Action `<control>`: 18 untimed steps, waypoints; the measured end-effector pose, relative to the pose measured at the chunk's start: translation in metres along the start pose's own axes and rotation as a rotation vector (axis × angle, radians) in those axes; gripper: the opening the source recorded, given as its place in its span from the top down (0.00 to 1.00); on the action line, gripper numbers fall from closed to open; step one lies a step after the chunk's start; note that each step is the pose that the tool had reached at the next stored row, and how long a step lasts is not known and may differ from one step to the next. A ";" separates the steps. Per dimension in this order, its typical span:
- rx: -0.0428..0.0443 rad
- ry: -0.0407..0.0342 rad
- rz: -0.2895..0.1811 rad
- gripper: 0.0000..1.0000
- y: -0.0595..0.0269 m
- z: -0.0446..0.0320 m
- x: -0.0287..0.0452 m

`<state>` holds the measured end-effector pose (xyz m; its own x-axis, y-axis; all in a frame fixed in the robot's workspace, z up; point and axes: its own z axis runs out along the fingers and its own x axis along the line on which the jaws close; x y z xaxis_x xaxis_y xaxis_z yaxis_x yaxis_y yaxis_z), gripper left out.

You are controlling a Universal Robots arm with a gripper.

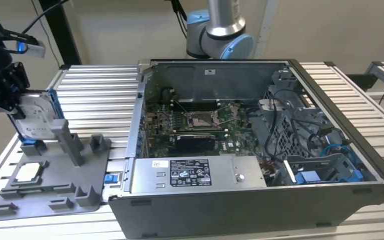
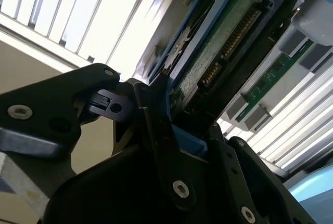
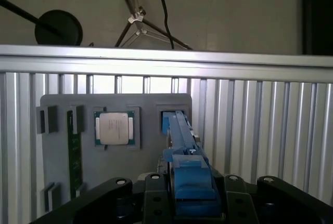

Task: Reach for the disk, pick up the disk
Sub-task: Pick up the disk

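In the exterior view the disk point(image 1: 35, 117), silver-grey in a bright blue frame, stands on edge at the left, over the grey holder tray point(image 1: 52, 192). My black gripper point(image 1: 17, 100) is on its upper part. In both wrist views the fingers press the blue frame from both sides. The first wrist view shows the disk point(image 3: 182, 135) edge-on, running out from between the fingers point(image 3: 156, 193) of the gripper point(image 3: 190, 187). In the second wrist view the disk's green circuit board point(image 2: 223, 42) faces the camera. Its lower edge is close above the tray's grey slot; contact there is unclear.
A white-silver square chip point(image 1: 28, 172) point(image 3: 115, 129) lies in a tray pocket, and a green memory stick point(image 3: 74, 146) lies beside it. An upright grey post point(image 1: 68, 140) stands right by the disk. An open computer case point(image 1: 245, 150) is at the exterior view's right, with another arm's base point(image 1: 219, 35) behind it.
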<state>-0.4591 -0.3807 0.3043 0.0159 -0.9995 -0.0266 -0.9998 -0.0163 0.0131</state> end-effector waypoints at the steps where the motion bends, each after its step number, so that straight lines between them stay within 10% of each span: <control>1: -0.0001 0.0001 0.000 1.00 0.0000 -0.0015 0.0000; 18: 0.0019 0.0001 0.000 1.00 0.0019 -0.0396 -0.0011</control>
<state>-0.4605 -0.3807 0.3440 0.0161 -0.9995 -0.0265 -0.9998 -0.0164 0.0112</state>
